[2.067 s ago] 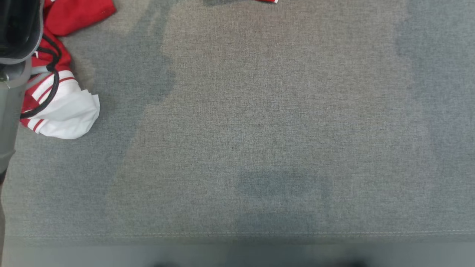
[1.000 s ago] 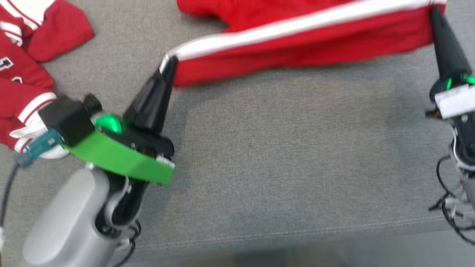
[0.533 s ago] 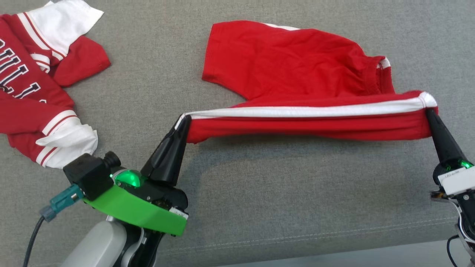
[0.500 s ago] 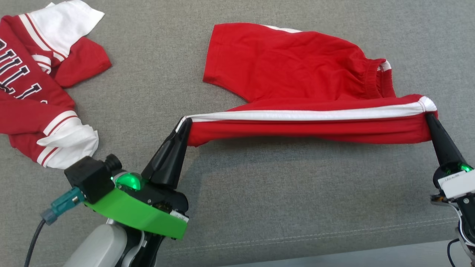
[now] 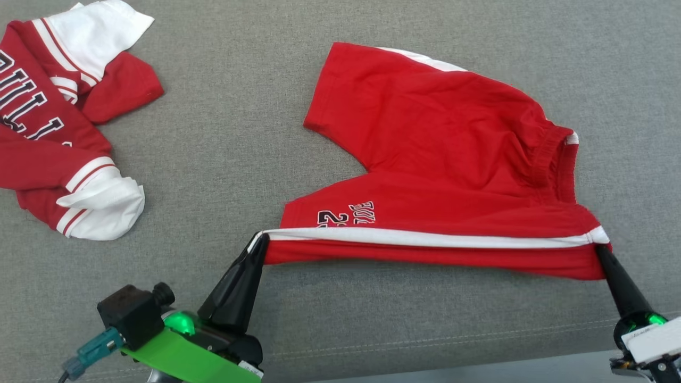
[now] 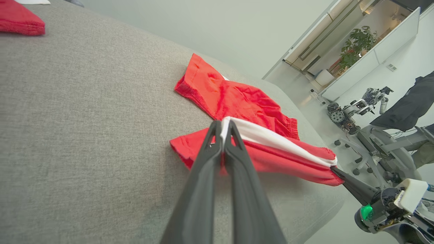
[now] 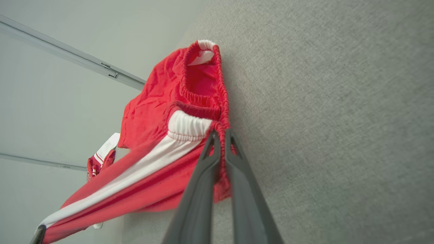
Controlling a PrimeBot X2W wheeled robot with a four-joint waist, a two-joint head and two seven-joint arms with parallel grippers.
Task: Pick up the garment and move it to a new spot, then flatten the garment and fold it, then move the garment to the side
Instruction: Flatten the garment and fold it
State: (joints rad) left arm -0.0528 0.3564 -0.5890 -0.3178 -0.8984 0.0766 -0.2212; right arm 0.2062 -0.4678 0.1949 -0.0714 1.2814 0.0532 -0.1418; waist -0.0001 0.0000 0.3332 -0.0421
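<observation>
Bare grey cushion [image 5: 223, 138] between garment [image 5: 441, 143] and crumpled jersey [image 5: 48, 141]; open foreground

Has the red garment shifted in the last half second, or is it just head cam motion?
Yes. The garment has slid down the head view toward the cushion's front seam, while the jersey at left stays put, so it is not camera motion.

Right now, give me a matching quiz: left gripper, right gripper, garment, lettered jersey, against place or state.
1 left gripper
2 right gripper
3 garment
4 lettered jersey

a crumpled, head view's upper left
b shut on waistband end
c stretched between both grippers
d shut on leg-hem end

Pairs: 1-d, 2-b, 3-c, 4-a
</observation>
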